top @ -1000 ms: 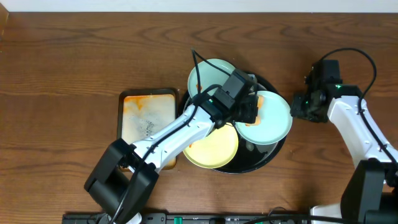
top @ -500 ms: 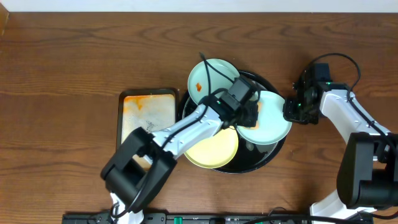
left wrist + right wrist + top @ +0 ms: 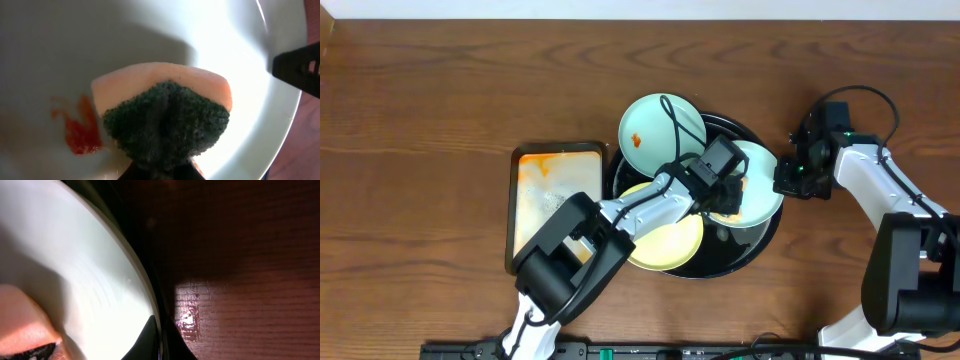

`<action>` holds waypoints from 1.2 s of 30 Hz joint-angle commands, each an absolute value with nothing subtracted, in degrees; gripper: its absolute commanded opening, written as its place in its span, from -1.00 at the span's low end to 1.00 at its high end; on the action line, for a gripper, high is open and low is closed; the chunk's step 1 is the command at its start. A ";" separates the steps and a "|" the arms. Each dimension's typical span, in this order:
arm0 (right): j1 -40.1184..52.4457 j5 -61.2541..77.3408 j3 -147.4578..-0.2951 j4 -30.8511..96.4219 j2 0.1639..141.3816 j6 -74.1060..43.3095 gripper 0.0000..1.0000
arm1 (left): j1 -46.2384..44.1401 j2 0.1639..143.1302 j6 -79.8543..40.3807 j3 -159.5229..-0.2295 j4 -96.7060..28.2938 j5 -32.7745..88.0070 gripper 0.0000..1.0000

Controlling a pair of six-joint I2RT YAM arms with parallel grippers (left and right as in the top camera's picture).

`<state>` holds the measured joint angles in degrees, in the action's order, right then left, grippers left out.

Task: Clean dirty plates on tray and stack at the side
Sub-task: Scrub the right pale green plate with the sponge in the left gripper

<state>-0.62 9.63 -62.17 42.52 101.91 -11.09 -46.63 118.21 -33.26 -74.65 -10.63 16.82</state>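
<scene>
Overhead, the change is on the right side of the tray [image 3: 720,263]. A second ago the right gripper [image 3: 782,182] hung clear of the tray's right rim with its jaws partly apart. Now it has come in and clamped onto the outer edge of the right mint plate [image 3: 763,197]. The right wrist view confirms it, with one finger above the pale rim and one below, just where that rim overhangs the tray's black wall.

Meanwhile the left gripper [image 3: 725,190] has come down onto the same plate. It stays clenched on the sponge [image 3: 165,115], which is pressed green face up against the plate. An orange smear [image 3: 80,134] sits just beside the sponge, not yet wiped.

To my eye this means one arm now steadies the plate so the other can scrub without pushing it around. The cleaning of this first plate is barely under way, and nothing is stacked beside the tray.

Counting the dirty plates, there are three:
- the right mint plate on the tray's right half
- a far mint plate [image 3: 655,130] overlapping the tray's far-left rim
- a yellow plate [image 3: 670,245] overlapping its near-left rim

There is one tray, one sponge, and one orange-stained pan [image 3: 545,190] on the table [image 3: 440,110] just left of the tray. Two arms are at work.
</scene>
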 commanded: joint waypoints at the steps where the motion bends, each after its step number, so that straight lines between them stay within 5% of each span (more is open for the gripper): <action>1: -0.30 9.02 -61.95 43.22 102.35 -12.21 -0.97 | -44.45 120.29 -33.74 -75.05 -12.23 11.38 -0.85; 14: -0.27 4.10 -61.95 45.39 102.32 -12.40 -0.97 | -43.51 120.29 -25.28 -79.85 -20.45 -0.78 -0.85; 36: 2.76 3.01 -61.95 45.45 102.32 -13.23 -0.97 | -48.40 128.46 -23.14 -82.21 -15.40 0.36 -0.85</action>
